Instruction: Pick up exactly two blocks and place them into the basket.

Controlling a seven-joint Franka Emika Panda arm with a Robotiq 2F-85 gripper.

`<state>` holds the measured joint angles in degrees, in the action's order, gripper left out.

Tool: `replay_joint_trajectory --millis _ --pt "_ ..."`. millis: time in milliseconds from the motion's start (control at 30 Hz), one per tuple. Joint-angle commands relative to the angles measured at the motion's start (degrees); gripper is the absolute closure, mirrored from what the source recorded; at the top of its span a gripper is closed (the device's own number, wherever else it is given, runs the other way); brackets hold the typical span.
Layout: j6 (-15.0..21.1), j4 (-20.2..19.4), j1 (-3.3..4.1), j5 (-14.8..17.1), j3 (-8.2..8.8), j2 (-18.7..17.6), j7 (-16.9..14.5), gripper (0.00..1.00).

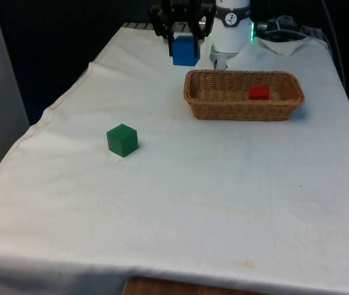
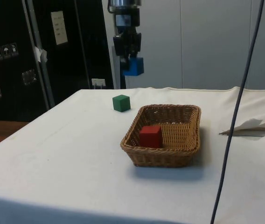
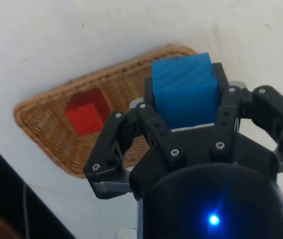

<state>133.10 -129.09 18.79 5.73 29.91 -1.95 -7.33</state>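
Green block (image 1: 122, 139) lay on the white cloth (image 1: 180, 203) at left centre of the front view, gripper (image 1: 185, 44) hung at upper centre clamped on the blue block (image 1: 185, 50) above the cloth, wicker basket (image 1: 243, 110) sat at right of centre, red block (image 1: 259, 92) inside it.

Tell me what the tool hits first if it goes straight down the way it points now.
The tool, shut on the blue block, points downward. Going by the wrist view, the first thing below looks like the wicker basket's rim or the white cloth beside it; depth is unclear.
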Motion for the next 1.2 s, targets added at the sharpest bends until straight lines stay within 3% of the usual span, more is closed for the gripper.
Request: replay_joint_trajectory --millis 0,67,100,133,333,367,400,567,767,1033,1167 --pt "1.03 -1.26 -0.06 -2.41 0.17 0.92 1.32 0.99" --pt "1.38 -2.35 -0.11 -3.84 0.17 1.66 1.89 0.99" --pt "0.23 -1.43 -0.11 -2.12 0.06 1.15 0.86 0.99" --pt "1.49 -2.81 -0.17 -4.47 0.11 2.01 2.18 0.99" --pt "4.18 -6.42 -0.06 -6.70 -0.40 3.50 4.07 0.99" --pt "5.56 -7.68 0.00 -6.53 -0.80 3.72 4.41 0.99" --pt "4.35 -7.16 -0.17 -5.96 -0.63 3.67 3.44 0.99" --pt "9.63 -11.29 0.00 -5.96 -2.01 4.01 5.73 0.99" --pt "12.61 -13.98 -0.06 -5.44 -2.75 4.24 6.47 0.99" --pt "16.39 -17.48 -0.11 -3.50 -3.38 4.18 6.30 0.99" --pt "19.94 -20.68 0.06 -1.89 -3.78 4.81 6.02 0.99"
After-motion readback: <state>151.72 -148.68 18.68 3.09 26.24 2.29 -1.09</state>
